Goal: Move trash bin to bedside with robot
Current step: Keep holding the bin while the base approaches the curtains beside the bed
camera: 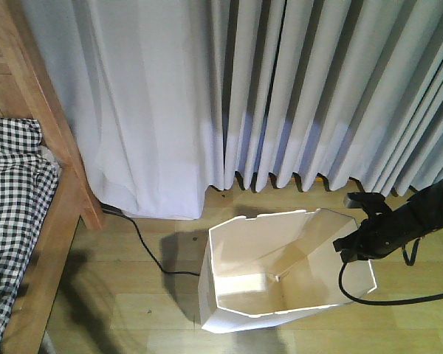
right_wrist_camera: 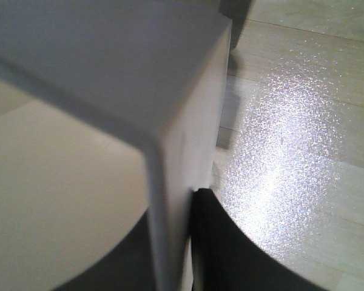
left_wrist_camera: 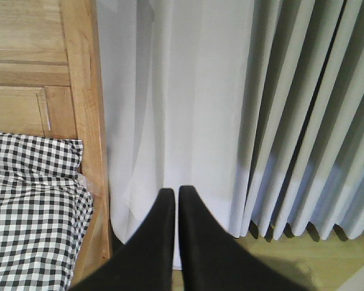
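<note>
On the wooden floor (camera: 125,302), just before the pale curtain (camera: 280,96), the trash bin (camera: 255,254) stands upright, to the right of the bed frame (camera: 55,155) and apart from it. The bin is white, thin-walled, lidless and tapered, with an angular rim; its interior reads cream.

The front-facing view alone shows the whole bin, the black cable (camera: 149,254) on the floor beside it, and the right gripper (camera: 354,247) at the rim's right side. The right wrist view alone shows the grip: the bin wall (right_wrist_camera: 170,163) sits between the jaws, with one black finger (right_wrist_camera: 221,248) against its outer face. The left wrist view alone shows the left gripper (left_wrist_camera: 176,197), its jaws together on nothing, pointing at the curtain beside the checked bedding (left_wrist_camera: 30,206).
</note>
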Available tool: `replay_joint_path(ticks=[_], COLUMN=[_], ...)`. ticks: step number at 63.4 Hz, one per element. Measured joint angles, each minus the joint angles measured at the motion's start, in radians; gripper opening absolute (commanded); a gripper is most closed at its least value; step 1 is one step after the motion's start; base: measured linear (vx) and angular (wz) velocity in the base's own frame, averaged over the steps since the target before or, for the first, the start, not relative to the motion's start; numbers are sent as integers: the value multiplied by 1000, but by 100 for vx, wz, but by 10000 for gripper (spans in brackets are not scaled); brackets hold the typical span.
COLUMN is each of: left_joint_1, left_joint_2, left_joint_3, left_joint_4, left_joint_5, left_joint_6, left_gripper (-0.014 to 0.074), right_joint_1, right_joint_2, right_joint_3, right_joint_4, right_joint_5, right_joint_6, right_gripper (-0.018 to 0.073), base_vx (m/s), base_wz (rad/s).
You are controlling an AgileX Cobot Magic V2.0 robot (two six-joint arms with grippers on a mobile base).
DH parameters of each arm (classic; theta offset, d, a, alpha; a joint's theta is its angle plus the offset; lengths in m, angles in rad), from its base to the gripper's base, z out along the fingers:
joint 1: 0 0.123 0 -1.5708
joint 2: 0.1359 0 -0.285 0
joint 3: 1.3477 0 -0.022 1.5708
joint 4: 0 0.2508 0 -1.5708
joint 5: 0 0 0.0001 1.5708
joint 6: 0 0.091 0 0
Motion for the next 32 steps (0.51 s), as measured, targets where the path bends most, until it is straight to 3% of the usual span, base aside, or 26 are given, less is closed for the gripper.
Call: replay_joint_path(ticks=[32], left_joint_1=[0], left_joint_2=[0], left_joint_3=[0], left_joint_4=[0], left_joint_5=[0], left_joint_6=[0], left_gripper=[-6], right_joint_1=[0], right_joint_2=[0], right_joint_3=[0], right_joint_4=[4], right_joint_5=[5], right_joint_6=[0], right_gripper=[-5], base_vx=[0], base_wz=[-1])
